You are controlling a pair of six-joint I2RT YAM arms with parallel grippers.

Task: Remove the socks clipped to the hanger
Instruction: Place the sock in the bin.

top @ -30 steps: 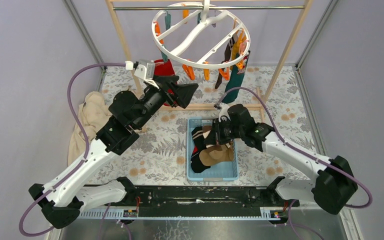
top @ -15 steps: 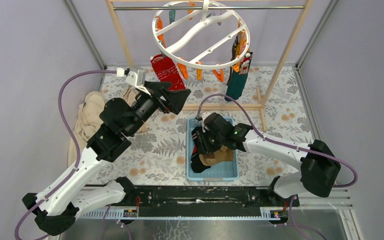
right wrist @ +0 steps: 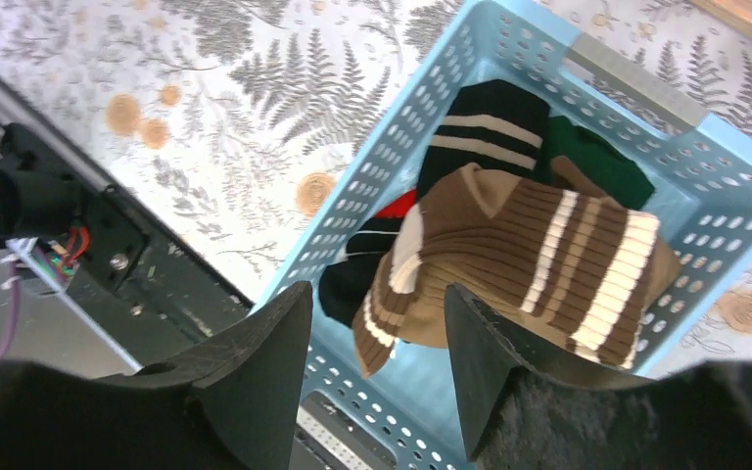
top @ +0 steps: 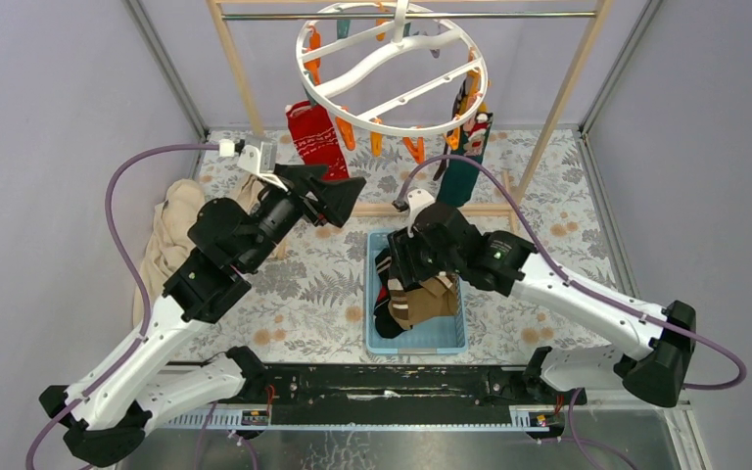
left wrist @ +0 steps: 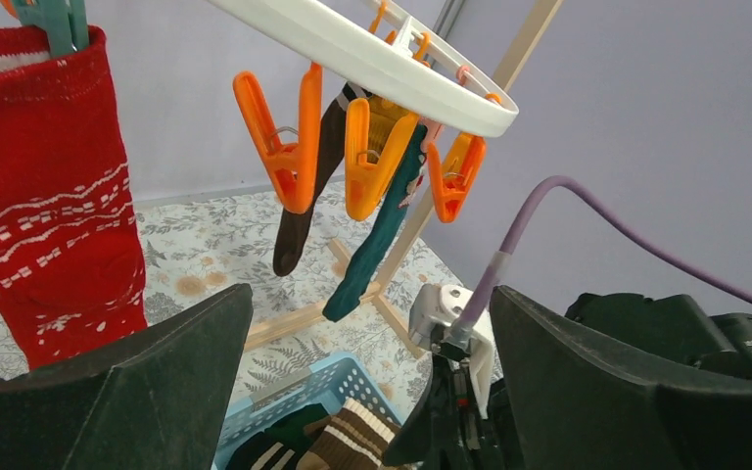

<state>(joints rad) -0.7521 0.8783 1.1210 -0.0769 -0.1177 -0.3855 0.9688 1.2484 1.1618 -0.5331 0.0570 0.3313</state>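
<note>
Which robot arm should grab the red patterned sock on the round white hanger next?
Left. Its open left gripper points sideways beside the red patterned sock under the round white hanger. The right gripper hangs low over the light blue plastic basket.

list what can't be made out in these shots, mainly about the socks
- Top view: the socks on the right side of the hanger bunch and overlap; count unclear.
- Left wrist view: the red sock and its clip are cut off by the top and left edges.
- Right wrist view: the brown striped sock covers most of what lies under it in the basket.
</note>
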